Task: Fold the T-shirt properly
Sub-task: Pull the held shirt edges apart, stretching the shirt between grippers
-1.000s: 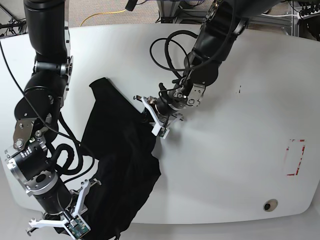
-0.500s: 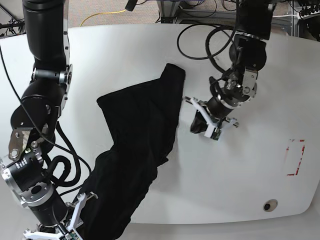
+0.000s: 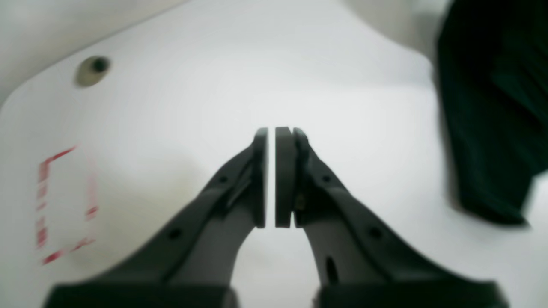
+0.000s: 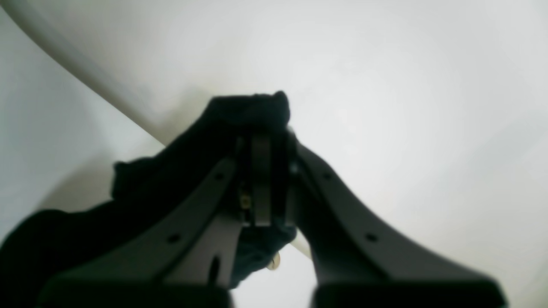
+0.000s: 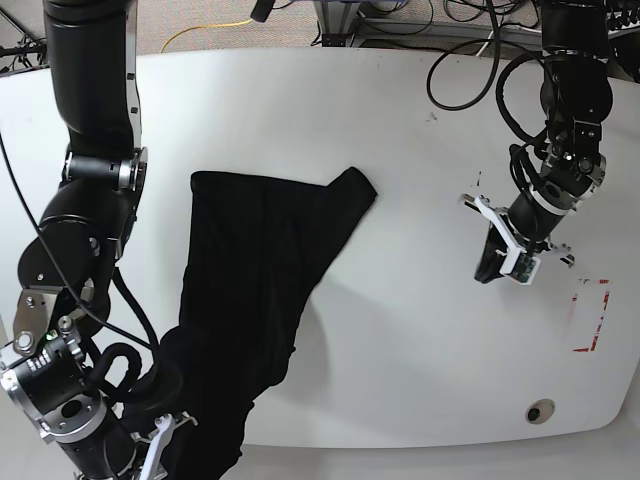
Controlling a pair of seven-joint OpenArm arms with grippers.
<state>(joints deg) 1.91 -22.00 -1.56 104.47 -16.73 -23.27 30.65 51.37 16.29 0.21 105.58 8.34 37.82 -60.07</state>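
Note:
The black T-shirt (image 5: 265, 270) lies stretched across the white table (image 5: 420, 330), from a rounded end near the middle down to the front left edge. My right gripper (image 4: 267, 141) is shut on a bunched black edge of the T-shirt (image 4: 250, 109), held just past the table's front edge. In the base view it sits at the bottom left (image 5: 160, 445), mostly cut off. My left gripper (image 5: 490, 265) is over bare table at the right, well apart from the shirt. Its pads (image 3: 284, 171) are nearly together with nothing between them. The shirt (image 3: 488, 107) shows at the right of the left wrist view.
A red rectangular marking (image 5: 592, 315) is on the table at the right, also in the left wrist view (image 3: 64, 205). A small round hole (image 5: 540, 410) is near the front right edge. Cables (image 5: 470, 80) hang over the back. The table's front edge (image 4: 85, 81) runs close to my right gripper.
My left gripper has let go of the T-shirt and swung far to the right. The shirt has been stretched out along the table. My right arm has stayed near the front left edge with the shirt.

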